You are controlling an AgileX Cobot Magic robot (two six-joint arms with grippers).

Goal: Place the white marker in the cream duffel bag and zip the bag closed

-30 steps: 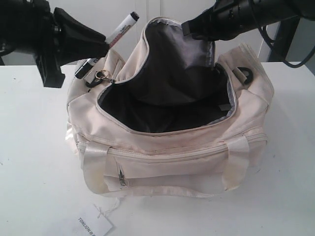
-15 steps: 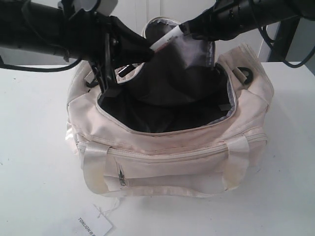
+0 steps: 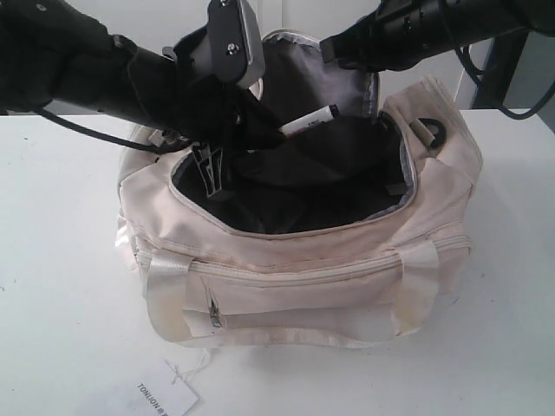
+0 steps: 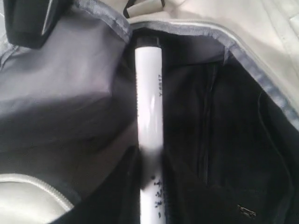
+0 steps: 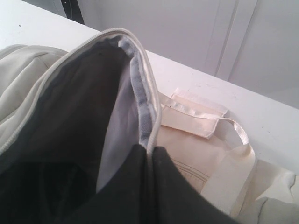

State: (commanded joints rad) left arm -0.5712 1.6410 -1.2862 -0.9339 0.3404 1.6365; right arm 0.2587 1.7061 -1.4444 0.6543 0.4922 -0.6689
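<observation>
- Bag (image 3: 295, 286) — cream, mouth wide open, dark lining showing.
- Right gripper (image 3: 334, 48) — pressed together on bag's rear rim, holding that flap upright.
- Left gripper (image 3: 264, 137) — over the open mouth, pinching marker.
- Marker (image 3: 310, 120) — tilted just above the opening, black tip toward the raised flap.
- Tag (image 3: 165, 399) — lying in front of bag.
</observation>
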